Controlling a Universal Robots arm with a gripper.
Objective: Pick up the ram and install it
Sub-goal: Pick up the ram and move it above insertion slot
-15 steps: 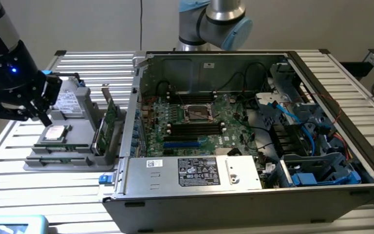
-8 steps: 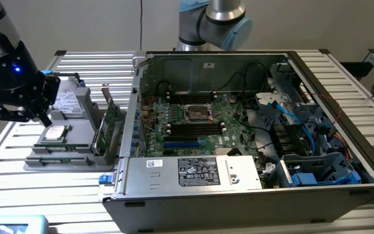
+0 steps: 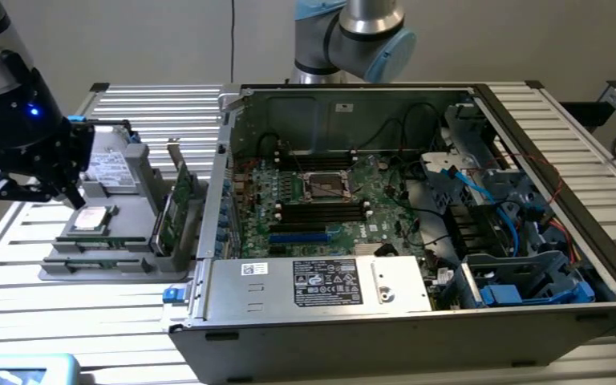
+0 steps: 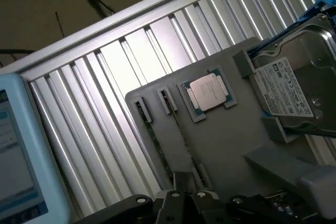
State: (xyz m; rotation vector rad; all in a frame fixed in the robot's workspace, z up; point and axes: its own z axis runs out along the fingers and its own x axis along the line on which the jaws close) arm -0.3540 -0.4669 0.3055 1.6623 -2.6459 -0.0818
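Two ram sticks stand on edge in slots of a grey parts tray, one nearer the tray's edge and one beside the processor. In the exterior view the ram lies along the tray's front. My gripper hangs above the end of the second stick with its fingers shut and nothing visibly between them. Seen from outside, the gripper hovers over the tray's left side, by the processor, at the exterior view's left.
The tray also carries a processor, a hard drive and upright green expansion cards. An open computer case lies at the exterior view's right, with black memory slots on its motherboard. A blue-edged screen sits on the slatted table.
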